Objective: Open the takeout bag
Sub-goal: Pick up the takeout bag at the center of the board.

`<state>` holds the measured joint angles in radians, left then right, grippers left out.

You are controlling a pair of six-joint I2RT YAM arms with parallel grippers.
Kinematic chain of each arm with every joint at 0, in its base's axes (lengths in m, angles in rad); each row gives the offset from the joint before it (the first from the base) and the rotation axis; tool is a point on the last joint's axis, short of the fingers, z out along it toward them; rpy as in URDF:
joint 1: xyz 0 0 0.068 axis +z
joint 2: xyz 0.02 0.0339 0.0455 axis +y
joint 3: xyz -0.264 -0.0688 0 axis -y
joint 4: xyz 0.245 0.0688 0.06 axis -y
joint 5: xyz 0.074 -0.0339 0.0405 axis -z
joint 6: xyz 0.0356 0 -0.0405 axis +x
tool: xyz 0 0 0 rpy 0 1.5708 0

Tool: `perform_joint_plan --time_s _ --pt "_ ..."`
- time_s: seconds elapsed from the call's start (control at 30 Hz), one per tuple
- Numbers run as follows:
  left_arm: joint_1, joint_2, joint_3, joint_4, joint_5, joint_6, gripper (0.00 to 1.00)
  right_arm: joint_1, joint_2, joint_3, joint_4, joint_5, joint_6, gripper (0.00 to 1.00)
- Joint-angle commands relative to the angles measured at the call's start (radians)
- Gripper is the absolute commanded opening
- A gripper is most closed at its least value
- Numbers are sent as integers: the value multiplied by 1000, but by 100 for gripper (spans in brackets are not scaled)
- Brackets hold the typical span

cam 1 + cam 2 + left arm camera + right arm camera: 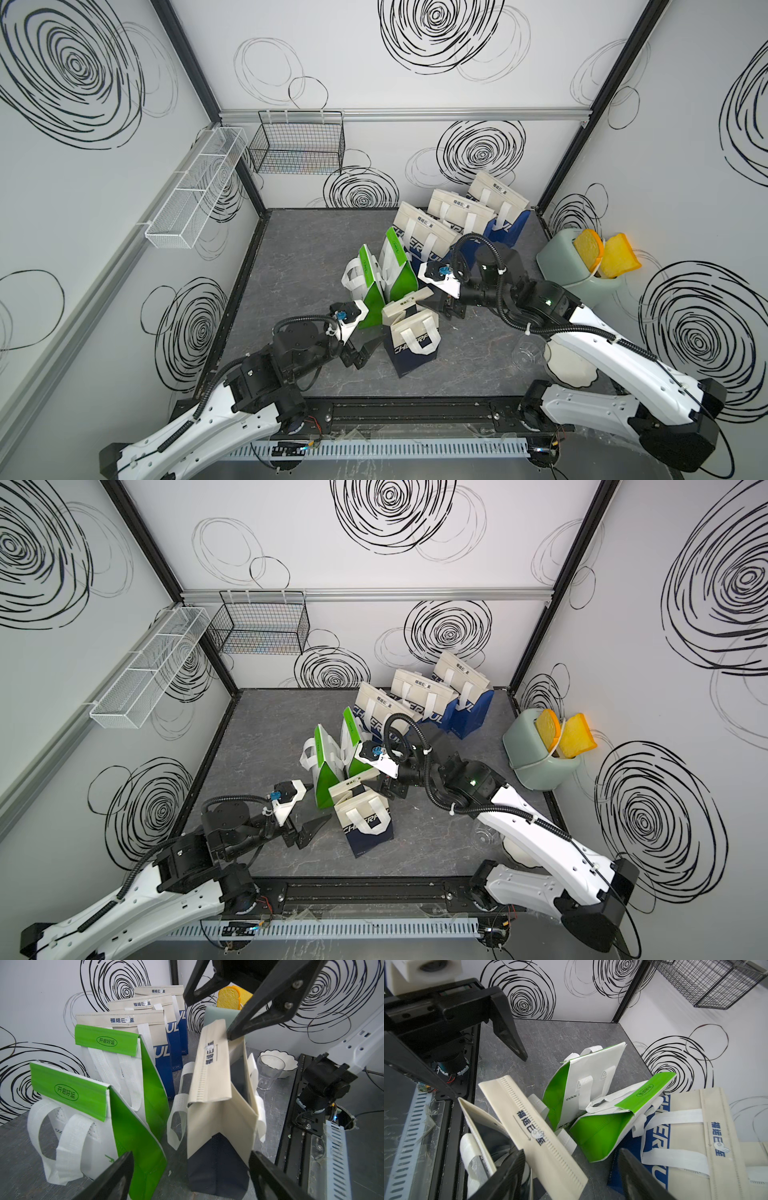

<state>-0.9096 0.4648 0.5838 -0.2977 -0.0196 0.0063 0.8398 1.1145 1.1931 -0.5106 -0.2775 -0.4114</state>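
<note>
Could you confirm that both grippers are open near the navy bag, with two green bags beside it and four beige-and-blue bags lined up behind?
Not quite: in both top views three beige-and-blue bags stand lined up behind, not four. The left gripper and right gripper are open near the navy bag, two green bags beside it.

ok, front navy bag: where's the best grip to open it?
Probably the beige flap, at the end nearest the right gripper, from that side. It stands lifted off the mouth, a thin strip with both faces free, so jaws can straddle it.
</note>
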Motion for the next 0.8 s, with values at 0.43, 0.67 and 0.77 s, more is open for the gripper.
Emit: perform_joint_plan --time_s 0.43,0.67,0.77 --pt "-3 -66 -14 6 -78 -7 94 -10 104 160 -24 11 8 74" --pt "10 -69 28 -33 -333 -136 97 -15 82 185 53 21 125 78" --pt "31 -44 69 -65 -402 -178 97 -15 104 202 71 91 223 80"
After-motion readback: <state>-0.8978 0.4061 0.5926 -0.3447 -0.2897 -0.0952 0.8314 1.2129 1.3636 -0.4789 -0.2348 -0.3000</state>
